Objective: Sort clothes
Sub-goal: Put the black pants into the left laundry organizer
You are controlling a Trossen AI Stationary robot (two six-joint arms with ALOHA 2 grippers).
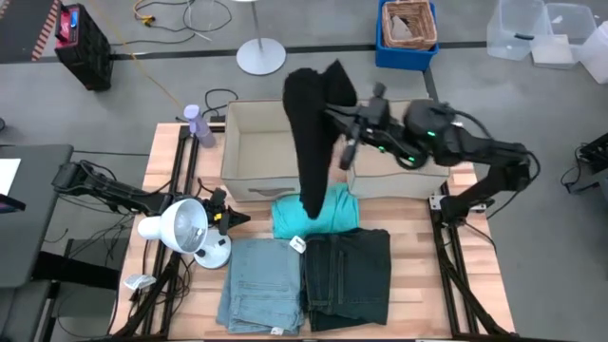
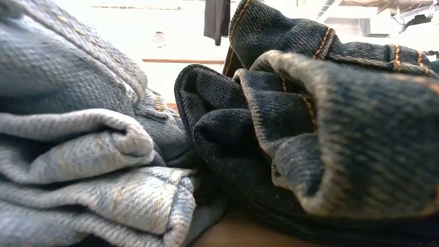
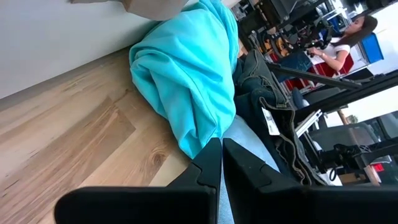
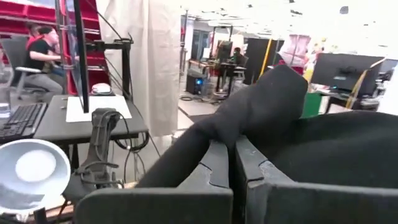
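The right gripper (image 1: 338, 95) is clamped on the black cloth (image 1: 309, 142), which hangs over the beige box (image 1: 249, 182). Carry it farther over the opening so the trailing end clears the near wall before release. The box looks empty, though the cloth hides part. The left gripper (image 3: 221, 163), fingers together, waits near the teal shirt (image 1: 318, 213).
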